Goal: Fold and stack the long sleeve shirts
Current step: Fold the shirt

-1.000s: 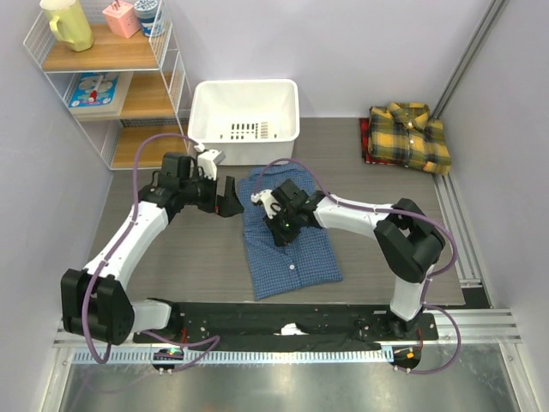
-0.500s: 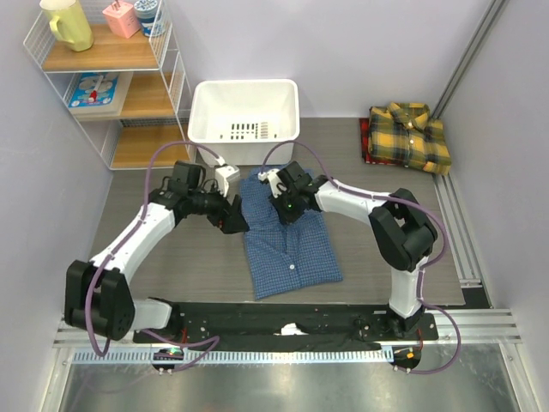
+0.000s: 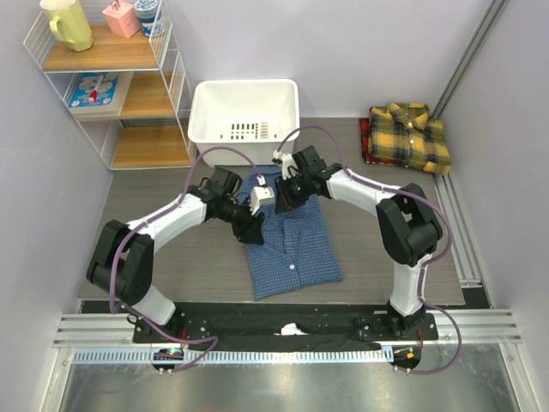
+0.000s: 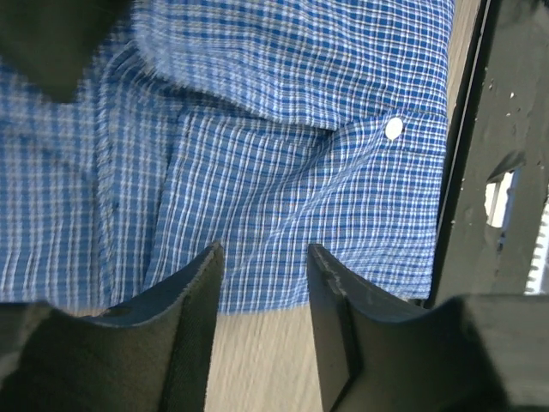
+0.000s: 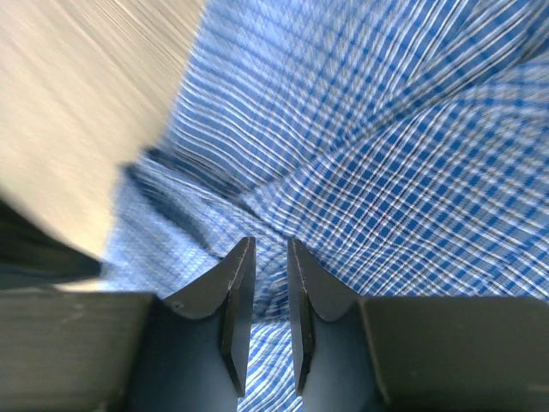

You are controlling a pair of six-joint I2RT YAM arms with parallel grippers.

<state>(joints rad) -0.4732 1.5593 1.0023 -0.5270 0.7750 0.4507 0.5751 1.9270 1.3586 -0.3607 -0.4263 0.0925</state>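
The blue long sleeve shirt (image 3: 296, 245) lies flat on the table's middle, collar toward the back. The yellow plaid one (image 3: 410, 136) sits folded at the back right. My left gripper (image 3: 255, 225) is low at the blue shirt's left edge. In the left wrist view its jaws stand partly open (image 4: 266, 253), with the cloth's edge (image 4: 300, 154) just past the tips and bare table between them. My right gripper (image 3: 287, 196) hovers just above the shirt's upper part near the collar. There its jaws stand narrowly apart (image 5: 271, 245) over rumpled blue cloth (image 5: 386, 154).
A white bin (image 3: 244, 120) stands just behind the blue shirt. A wire shelf unit (image 3: 111, 86) with wooden boards fills the back left corner. Metal rails (image 3: 455, 223) run along the right side.
My left gripper swung right to the blue shirt's left edge and its jaws narrowed. My right gripper slid toward the collar and its jaws parted slightly.
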